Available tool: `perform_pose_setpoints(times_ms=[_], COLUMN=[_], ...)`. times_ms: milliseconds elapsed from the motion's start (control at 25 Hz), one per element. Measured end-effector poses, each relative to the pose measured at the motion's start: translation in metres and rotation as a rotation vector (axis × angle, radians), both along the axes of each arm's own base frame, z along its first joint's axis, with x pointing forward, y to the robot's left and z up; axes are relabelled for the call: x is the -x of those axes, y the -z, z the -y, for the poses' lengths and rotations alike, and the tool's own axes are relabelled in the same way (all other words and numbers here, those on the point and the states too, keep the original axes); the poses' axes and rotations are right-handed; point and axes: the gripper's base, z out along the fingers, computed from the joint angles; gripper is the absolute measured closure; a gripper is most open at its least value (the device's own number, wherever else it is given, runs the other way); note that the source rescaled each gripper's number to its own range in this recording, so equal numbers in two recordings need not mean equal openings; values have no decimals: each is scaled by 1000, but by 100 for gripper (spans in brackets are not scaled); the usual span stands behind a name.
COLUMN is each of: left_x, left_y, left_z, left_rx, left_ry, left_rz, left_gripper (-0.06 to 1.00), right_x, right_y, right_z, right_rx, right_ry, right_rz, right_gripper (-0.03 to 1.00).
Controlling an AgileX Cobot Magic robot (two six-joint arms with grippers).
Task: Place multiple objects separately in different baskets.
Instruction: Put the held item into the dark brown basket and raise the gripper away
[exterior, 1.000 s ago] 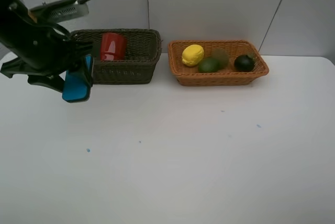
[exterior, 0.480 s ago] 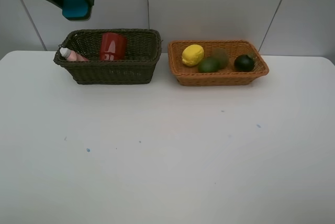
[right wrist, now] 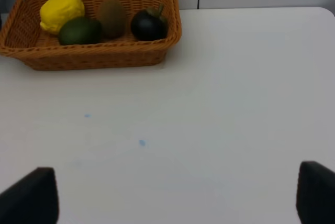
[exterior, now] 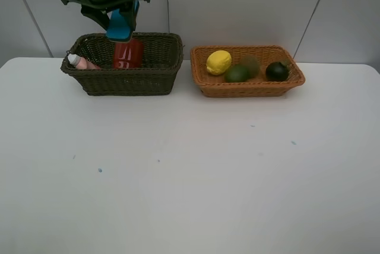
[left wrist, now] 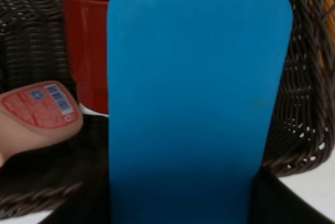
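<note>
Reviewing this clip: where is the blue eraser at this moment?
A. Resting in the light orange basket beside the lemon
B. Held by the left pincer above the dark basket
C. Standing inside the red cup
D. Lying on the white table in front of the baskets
B: the left pincer grips the blue eraser in the air over the dark basket, above the red cup.

Blue eraser (left wrist: 196, 98) hiding most of red cup (left wrist: 86, 41) behind it. Pink bottle (left wrist: 36, 114) cut off at picture's edge. Left fingers unseen.
</note>
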Motion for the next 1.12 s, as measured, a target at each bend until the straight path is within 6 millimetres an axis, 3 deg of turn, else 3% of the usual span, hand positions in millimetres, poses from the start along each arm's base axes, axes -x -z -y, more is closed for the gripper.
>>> perform_pose_setpoints(times_ms=[320, 640, 840, 1120], left_x=[-23, -38, -43, -45], left_y=[58, 90, 100, 99], left_z=[11, 17, 20, 21], left_rx=[-16, -2, 18, 27], left_ry=[28, 41, 45, 51], left_rz=[-81, -40, -14, 12], left_gripper=[29, 29, 29, 29], right_x=[0, 0, 0, 0], right_y=[0, 0, 0, 0], right_z=[0, 0, 0, 0], right_rx=[0, 0, 0, 0], right_ry=[0, 0, 0, 0], right_rz=[0, 0, 0, 0], right_gripper=[-3, -3, -3, -3])
